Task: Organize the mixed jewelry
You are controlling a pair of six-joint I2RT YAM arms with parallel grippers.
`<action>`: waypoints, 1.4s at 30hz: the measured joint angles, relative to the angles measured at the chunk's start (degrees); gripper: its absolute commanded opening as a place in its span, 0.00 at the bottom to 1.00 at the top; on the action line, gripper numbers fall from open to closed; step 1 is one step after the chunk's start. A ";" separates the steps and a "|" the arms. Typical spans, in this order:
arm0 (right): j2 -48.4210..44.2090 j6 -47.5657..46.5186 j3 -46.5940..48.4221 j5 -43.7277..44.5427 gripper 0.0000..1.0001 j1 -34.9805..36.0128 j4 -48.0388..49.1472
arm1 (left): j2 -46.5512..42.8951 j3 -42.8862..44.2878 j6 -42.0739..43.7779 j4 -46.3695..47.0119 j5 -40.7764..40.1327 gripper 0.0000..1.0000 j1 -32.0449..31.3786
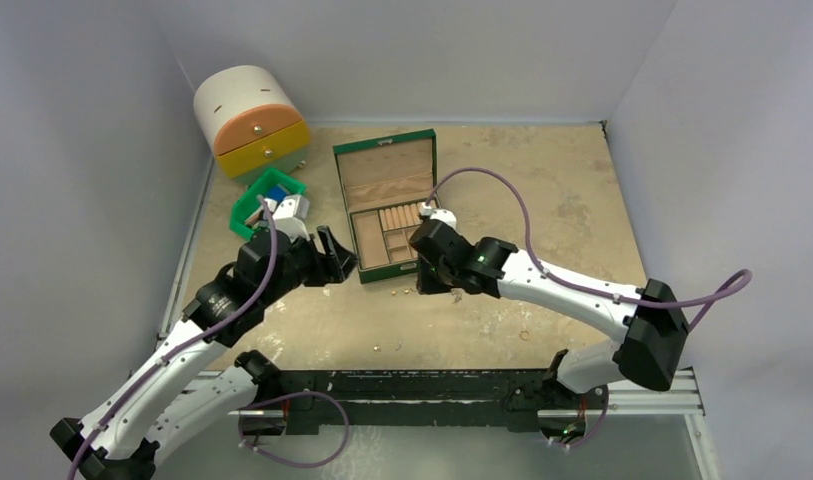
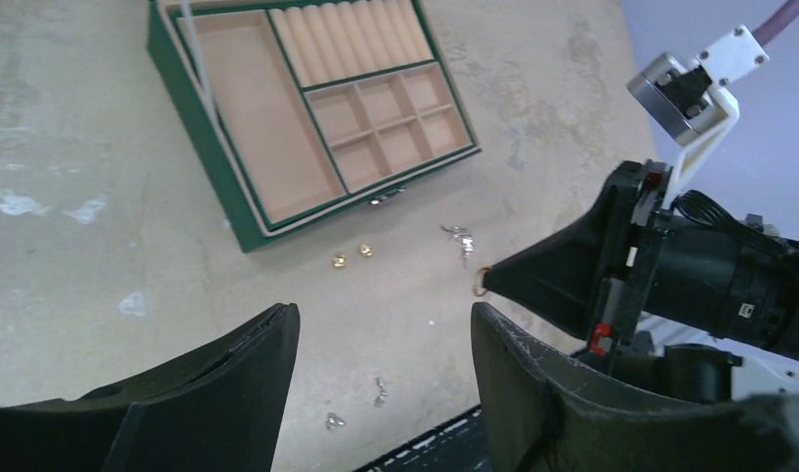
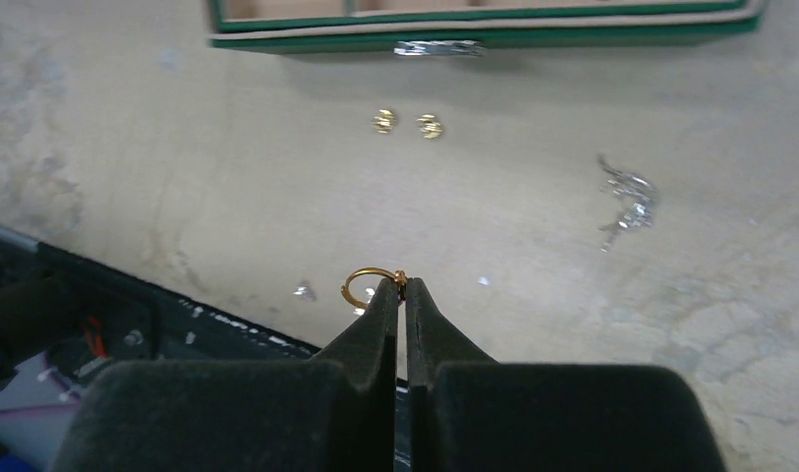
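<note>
One piece of the mixed jewelry is in hand: a small gold ring (image 3: 368, 281) is pinched at its edge between the tips of the right gripper (image 3: 403, 285), whose fingers are pressed together on it. It appears to be held clear of the table (image 2: 81, 295), just near of the front wall of the open green jewelry box (image 2: 214, 147).

None of the box's compartments seen from the left wrist holds anything: the long tray on the left, the ring rolls at the far side and the small squares on the right all show bare tan lining. So the sorting looks barely begun, with this ring likely the first piece on its way in.

Several pieces wait loose on the table. Two gold studs (image 3: 383, 121) lie side by side just near of the box's clasp. A silver charm (image 3: 626, 197) lies to their right, and two small silver bits (image 2: 380, 390) sit nearer the arms' bases. What seems a thin hoop (image 1: 525, 335) lies well apart on the near right, too small to be sure of.

The left gripper (image 2: 383, 310) hovers to the left of the box's near corner with its fingers apart, holding nothing.

What is left, as I judge it, is nearly everything: seat this ring, then bring in each loose piece in turn
</note>
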 measured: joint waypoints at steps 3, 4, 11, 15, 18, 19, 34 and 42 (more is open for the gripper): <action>1.55 -1.09 3.41 -0.37 0.00 2.43 1.05 | -0.63 -1.51 -2.03 2.51 3.39 0.62 0.00; 1.73 -1.46 3.96 -0.87 0.00 3.08 1.57 | -0.92 -2.12 -2.67 3.10 4.44 0.61 0.00; 0.66 -3.17 4.37 -4.39 0.00 5.33 5.09 | -2.10 -5.01 -5.66 6.40 10.05 0.49 0.00; -1.73 -3.93 4.37 -6.01 0.00 5.62 7.39 | -2.03 -5.70 -6.86 8.37 12.81 0.45 0.00; -3.54 -4.26 4.37 -7.28 0.00 5.66 9.35 | -2.01 -6.29 -7.58 10.01 14.95 0.43 0.00; -3.91 -4.33 4.37 -7.43 0.00 5.66 9.79 | -2.01 -6.43 -7.78 10.32 15.50 0.43 0.00; -5.18 -4.37 5.46 -9.03 0.00 5.70 11.23 | -2.23 -7.48 -8.85 12.72 20.04 0.36 0.00; -5.20 -4.37 6.23 -9.33 0.00 5.77 11.67 | -2.23 -7.93 -8.94 12.96 20.74 0.34 0.00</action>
